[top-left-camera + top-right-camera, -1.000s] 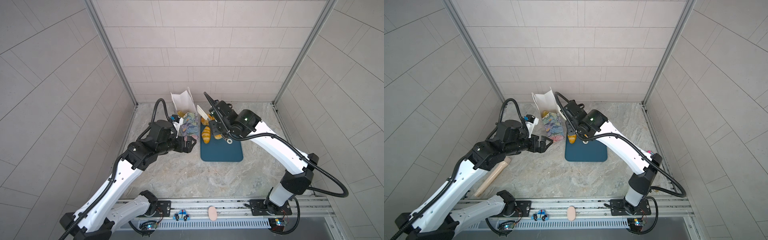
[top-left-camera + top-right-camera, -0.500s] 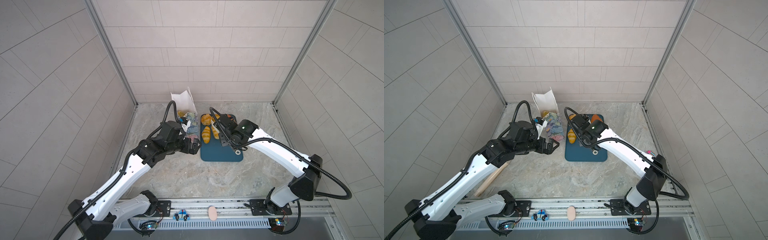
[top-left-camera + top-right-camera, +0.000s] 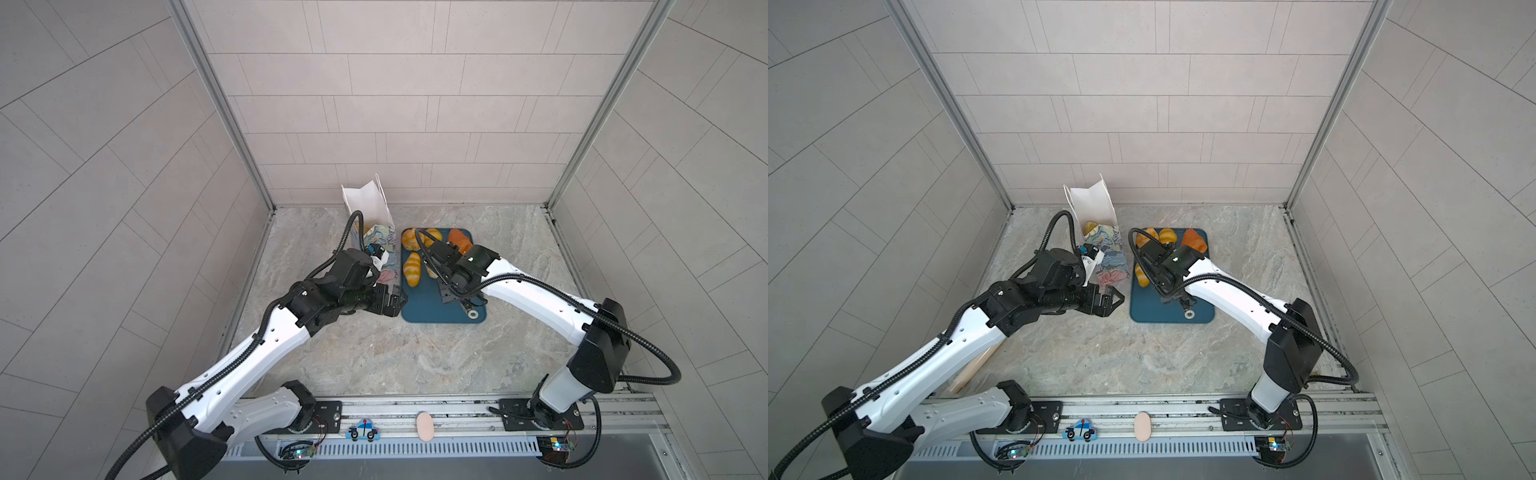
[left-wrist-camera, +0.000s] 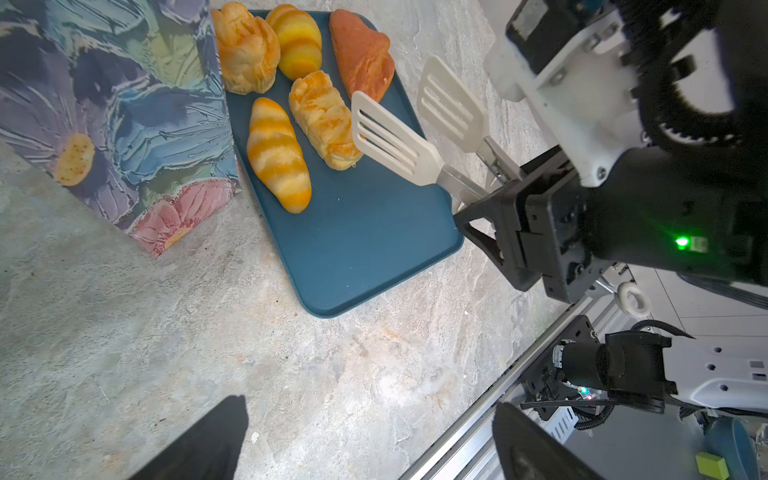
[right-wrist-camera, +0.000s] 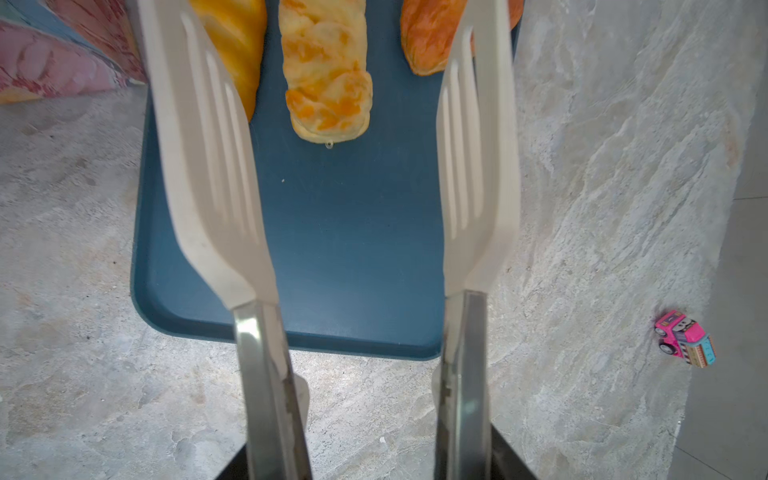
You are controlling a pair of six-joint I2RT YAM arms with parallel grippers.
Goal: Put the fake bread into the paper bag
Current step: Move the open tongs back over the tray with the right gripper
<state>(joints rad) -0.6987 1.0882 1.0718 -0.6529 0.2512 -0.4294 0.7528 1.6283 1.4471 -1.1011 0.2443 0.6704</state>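
So here's the setup: the blue tray point(image 4: 357, 249) has five pieces of fake bread on its far half. There's a flaky roll point(image 4: 245, 50), a striped roll point(image 4: 297, 41) and the orange-brown triangle point(image 4: 361, 54) along the far edge. The braided pastry point(image 4: 324, 118) and a striped croissant point(image 4: 278, 153) sit just in front of them. At least one more yellow piece point(image 3: 1090, 227) is already down in the paper bag point(image 4: 124, 116). The bag stands right up against the tray's left edge, though I can't tell if it actually touches.

The right gripper point(image 4: 490, 199) is clamped on the steel handles of a pair of tongs point(image 4: 395, 141). The tong blades are spread apart over the middle of the tray, lined up either side of the braided pastry but not on it yet. The left gripper point(image 3: 1113, 301) is spread wide with nothing in it, hanging just off the tray's near-left corner by the bag's base.

What I'd worry about:
- The blades are flat and slick and the bread is glossy, so a light squeeze could let the pastry squirt out on the lift.
- The croissant lies just beside the braided one, so the blade on that side may shove it or catch both.
- The bag is tall and light, so a blade or pastry clipping its rim could tip it off the tray side.
- Both arms are crowded around that near-left corner, so a swing toward the bag could bump the left arm.
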